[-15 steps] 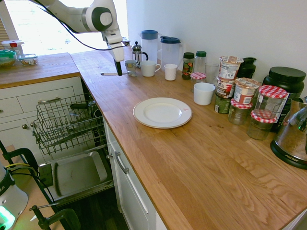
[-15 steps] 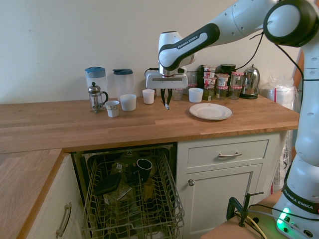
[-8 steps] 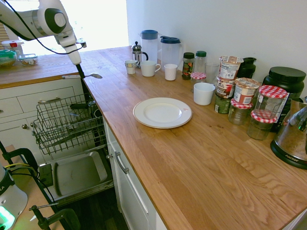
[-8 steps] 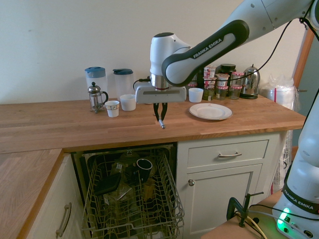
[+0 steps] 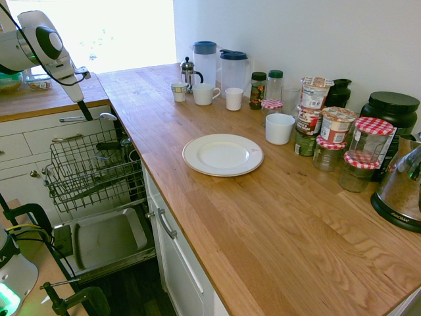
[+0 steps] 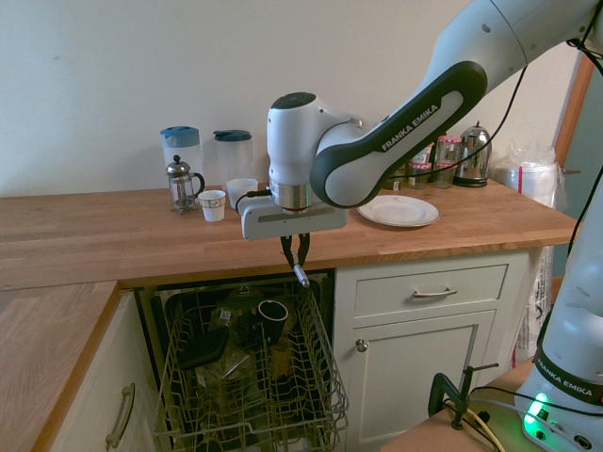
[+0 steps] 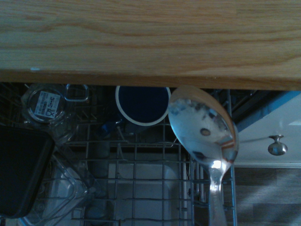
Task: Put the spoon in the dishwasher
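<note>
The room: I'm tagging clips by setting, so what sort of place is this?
A home kitchen: a wooden counter with a plate and jars, and an open dishwasher under it.

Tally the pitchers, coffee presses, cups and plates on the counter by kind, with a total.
Pitchers: 2
Coffee press: 1
Cups: 4
Plate: 1
Total: 8
</note>
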`<state>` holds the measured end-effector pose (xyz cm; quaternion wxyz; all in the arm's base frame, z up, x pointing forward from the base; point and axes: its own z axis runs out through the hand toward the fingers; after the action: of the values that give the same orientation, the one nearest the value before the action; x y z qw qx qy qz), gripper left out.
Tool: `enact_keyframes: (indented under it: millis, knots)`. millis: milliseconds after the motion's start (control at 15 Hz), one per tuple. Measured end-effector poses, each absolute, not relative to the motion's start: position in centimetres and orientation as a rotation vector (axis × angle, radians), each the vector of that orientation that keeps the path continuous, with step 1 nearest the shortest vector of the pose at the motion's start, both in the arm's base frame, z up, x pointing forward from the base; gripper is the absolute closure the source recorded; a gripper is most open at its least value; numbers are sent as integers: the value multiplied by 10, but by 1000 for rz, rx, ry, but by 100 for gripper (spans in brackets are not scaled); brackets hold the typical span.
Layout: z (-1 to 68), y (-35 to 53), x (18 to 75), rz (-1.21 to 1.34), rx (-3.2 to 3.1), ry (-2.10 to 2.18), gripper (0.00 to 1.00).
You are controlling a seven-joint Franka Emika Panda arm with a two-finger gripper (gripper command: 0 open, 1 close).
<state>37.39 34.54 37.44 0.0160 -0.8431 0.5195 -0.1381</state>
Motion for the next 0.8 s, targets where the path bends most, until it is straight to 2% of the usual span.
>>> enact_keyframes:
  millis: [333, 800]
  knots:
    - [330, 374, 329, -501, -2615, 1619, 100]
    - [229, 386, 327, -464, -2615, 1620, 100]
